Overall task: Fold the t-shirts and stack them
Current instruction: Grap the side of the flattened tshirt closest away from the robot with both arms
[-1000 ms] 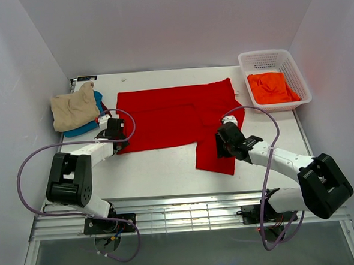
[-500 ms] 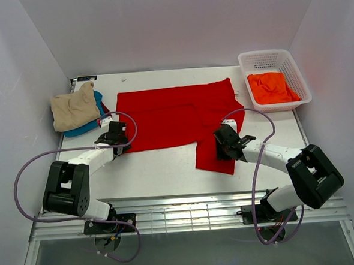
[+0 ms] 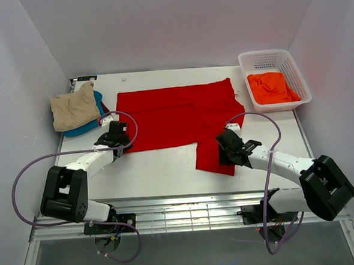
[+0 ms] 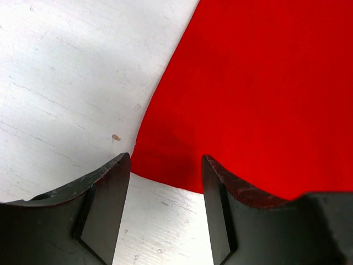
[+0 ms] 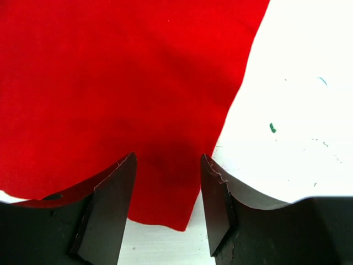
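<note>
Bare table open along the near edge, white basket blocking far right, tan t-shirt pile far left.

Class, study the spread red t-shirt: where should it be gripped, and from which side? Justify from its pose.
Grip its near corners from above. The red t-shirt lies flat on the table, so only edges can be pinched; the open left hand and right hand straddle one each.

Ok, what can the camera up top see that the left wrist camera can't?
Only the top view shows the white basket holding an orange shirt, the tan shirt at the left, and the right claw. Only the left wrist view shows a tiny brown speck on the table and the left claw open around a corner of the red shirt. Both show the red shirt lying on the table.
</note>
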{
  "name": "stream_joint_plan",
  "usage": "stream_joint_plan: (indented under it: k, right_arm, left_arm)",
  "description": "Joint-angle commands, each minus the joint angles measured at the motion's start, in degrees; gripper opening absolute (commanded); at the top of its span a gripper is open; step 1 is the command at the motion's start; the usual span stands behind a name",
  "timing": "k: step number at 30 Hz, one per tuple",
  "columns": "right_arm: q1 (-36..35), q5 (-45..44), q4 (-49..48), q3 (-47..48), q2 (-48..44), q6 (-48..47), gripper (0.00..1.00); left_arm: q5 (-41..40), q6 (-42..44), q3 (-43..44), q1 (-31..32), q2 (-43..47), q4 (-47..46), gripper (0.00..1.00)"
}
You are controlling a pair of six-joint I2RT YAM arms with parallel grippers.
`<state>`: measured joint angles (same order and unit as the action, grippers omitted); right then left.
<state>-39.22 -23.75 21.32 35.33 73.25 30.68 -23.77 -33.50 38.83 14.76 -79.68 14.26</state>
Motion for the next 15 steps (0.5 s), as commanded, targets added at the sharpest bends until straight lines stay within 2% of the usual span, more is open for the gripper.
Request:
stream_joint_plan:
  k: [1,15]
  right_arm:
    - [-0.7,-1.2,2.1,-1.1,-1.5,2.0,0.56]
    - [-4.4,-1.1,2.4,-3.5,1.5,6.5,0.56]
  left_arm:
    - [-0.7,-0.4,-0.2,0.2,-1.3,0.5,0.65]
    - [-1.4,-0.6,-0.2,0.2,-3.7,1.3,0.63]
